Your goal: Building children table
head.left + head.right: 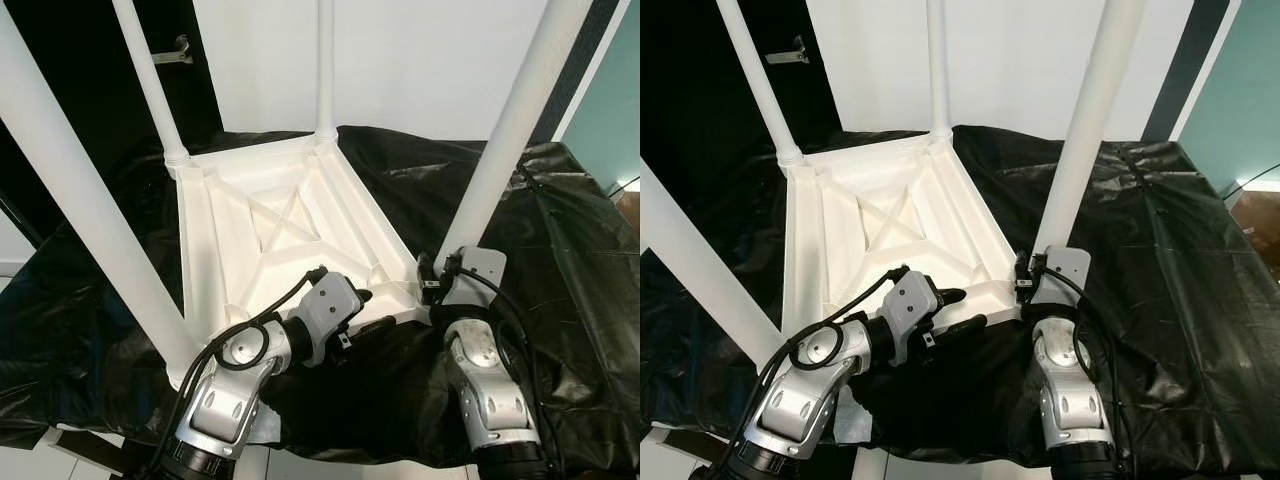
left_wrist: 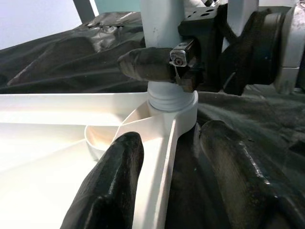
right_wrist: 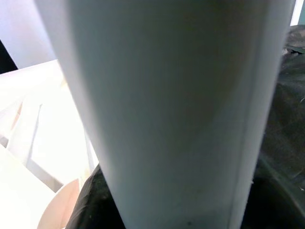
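Legs are all standing in the upturned tabletop (image 1: 270, 235), which lies underside-up on a counter draped in black plastic sheet (image 1: 560, 260), so I judge the step in hand to be seating the near right leg (image 1: 505, 150) firmly into its corner socket (image 2: 172, 101). My right end effector (image 2: 159, 64) is closed around that leg just above the socket, a finger (image 2: 143, 64) wrapped across its front; the right wrist view looks at the side of the white tube, close up. My left end effector (image 1: 375, 312) straddles the near rim of the tabletop (image 2: 159, 167) beside the same corner, one finger inside the rim and one outside, part-open, and I cannot tell if the pads are actually pinching the rim. To do this well I should hold the tabletop down with the left so it does not slide on the slick sheet, and turn or press the leg straight along its own axis, since a tilt would likely bind at the collar. Three other legs stand around: the near left one (image 1: 80, 190) slants close past my left arm, and the far left (image 1: 150, 80) and far right (image 1: 326, 65) ones rise at the back corners. The near left leg is the likeliest thing to bump if my elbow swings out, and loose folds of sheet near the corner could catch under the rim.
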You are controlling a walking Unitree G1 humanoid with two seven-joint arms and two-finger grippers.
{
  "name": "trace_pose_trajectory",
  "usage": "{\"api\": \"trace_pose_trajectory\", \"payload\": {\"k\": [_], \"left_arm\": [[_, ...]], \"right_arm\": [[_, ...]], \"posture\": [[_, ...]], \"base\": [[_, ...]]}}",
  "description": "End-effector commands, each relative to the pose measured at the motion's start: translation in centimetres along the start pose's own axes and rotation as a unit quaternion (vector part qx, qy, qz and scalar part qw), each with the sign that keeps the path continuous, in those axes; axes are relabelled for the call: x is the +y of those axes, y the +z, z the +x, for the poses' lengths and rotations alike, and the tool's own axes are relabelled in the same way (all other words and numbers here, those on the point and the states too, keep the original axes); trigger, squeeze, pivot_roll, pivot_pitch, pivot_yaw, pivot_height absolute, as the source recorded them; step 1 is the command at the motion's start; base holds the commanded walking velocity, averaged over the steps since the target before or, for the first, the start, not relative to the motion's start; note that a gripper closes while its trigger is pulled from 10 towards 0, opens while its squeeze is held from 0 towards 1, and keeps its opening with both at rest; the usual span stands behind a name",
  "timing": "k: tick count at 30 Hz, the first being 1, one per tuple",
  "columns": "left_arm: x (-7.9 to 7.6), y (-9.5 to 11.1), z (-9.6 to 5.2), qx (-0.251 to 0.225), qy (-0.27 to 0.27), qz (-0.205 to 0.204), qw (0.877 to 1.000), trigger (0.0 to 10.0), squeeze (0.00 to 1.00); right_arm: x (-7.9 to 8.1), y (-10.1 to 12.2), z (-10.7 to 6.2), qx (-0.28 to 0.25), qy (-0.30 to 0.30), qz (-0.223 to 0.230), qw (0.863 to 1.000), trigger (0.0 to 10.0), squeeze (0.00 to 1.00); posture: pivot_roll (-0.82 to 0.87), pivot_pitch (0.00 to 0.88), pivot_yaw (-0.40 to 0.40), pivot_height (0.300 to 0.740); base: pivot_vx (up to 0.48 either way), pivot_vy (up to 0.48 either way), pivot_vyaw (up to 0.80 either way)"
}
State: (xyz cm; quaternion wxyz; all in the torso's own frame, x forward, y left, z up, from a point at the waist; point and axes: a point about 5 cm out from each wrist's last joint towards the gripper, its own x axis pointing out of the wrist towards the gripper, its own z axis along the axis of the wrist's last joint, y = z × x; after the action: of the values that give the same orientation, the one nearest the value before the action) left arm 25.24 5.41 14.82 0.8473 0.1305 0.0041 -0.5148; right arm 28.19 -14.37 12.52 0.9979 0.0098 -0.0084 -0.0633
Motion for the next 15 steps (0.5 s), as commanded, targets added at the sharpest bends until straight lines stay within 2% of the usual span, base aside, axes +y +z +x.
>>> {"api": "trace_pose_trajectory", "payload": {"k": [1,5,6,7,8,12,13,15], "left_arm": [[0.2,-0.1,0.0,0.004,0.038,0.004,0.999,10.0,0.00],[0.6,0.0,0.0,0.004,0.043,0.007,0.999,10.0,0.00],[0.7,0.0,-0.1,0.004,0.045,0.007,0.999,10.0,0.00],[0.7,0.0,-0.1,0.004,0.045,0.007,0.999,10.0,0.00],[0.7,0.0,-0.1,0.004,0.045,0.006,0.999,10.0,0.00],[0.6,0.1,-0.1,0.004,0.047,0.005,0.999,10.0,0.00],[0.4,0.1,0.0,0.003,0.046,0.004,0.999,10.0,0.00],[0.3,0.1,-0.1,0.002,0.045,0.003,0.999,10.0,0.00]], "right_arm": [[-0.2,-1.6,-0.5,0.040,-0.007,0.007,0.999,10.0,0.00],[0.2,-1.1,-0.5,0.029,0.006,-0.002,1.000,10.0,0.00],[0.2,-0.9,-0.5,0.025,0.005,-0.008,1.000,10.0,0.15],[0.2,-0.9,-0.5,0.025,0.005,-0.008,1.000,10.0,0.15],[0.2,-0.6,-0.5,0.018,0.014,-0.008,1.000,10.0,1.00],[0.2,-0.1,-0.7,0.003,0.040,-0.010,0.999,10.0,1.00],[-0.5,0.4,-0.7,-0.011,0.074,-0.014,0.997,10.0,1.00],[-1.1,0.7,-0.8,-0.017,0.104,-0.017,0.994,10.0,1.00]], "posture": [[-0.05,0.000,0.005,0.740],[-0.05,0.000,0.005,0.740],[-0.05,0.000,0.005,0.740],[-0.05,0.000,0.005,0.740],[-0.05,0.000,0.006,0.740],[-0.05,0.000,0.006,0.740],[-0.05,0.001,0.004,0.740],[-0.05,0.002,0.003,0.740]], "base": [[0.000,0.000,0.00],[0.000,0.000,0.00],[0.000,0.000,0.00],[0.000,0.000,0.00],[0.000,0.000,0.00],[0.000,0.000,0.00],[0.000,0.000,0.00],[0.000,0.000,0.00]]}}
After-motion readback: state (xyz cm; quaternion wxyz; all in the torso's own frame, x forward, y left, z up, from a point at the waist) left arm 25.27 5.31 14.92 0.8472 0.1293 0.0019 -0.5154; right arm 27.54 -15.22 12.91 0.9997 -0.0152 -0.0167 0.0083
